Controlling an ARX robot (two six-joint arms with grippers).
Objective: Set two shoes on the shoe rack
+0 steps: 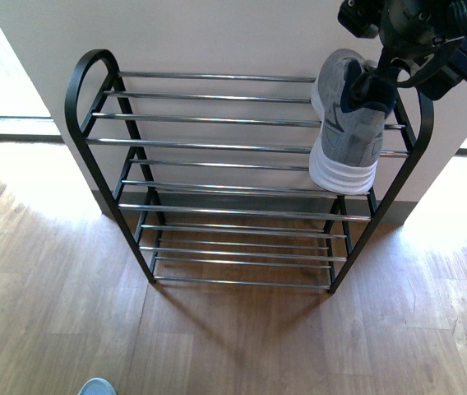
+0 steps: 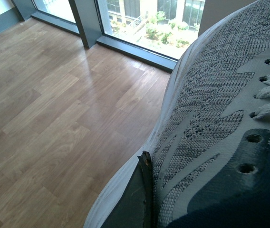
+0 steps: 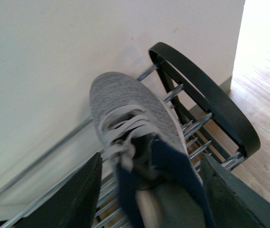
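Grey sneaker [image 1: 350,132], shoe rack [image 1: 217,145] top tier, right jaws open around its collar: overhanging heel may tip it off. Left jaws beside second sneaker [image 2: 211,118], shut.

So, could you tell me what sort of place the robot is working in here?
Probably an indoor entryway or hallway: a shoe rack stands against a plain white wall on a wood-plank floor, with tall windows looking onto greenery.
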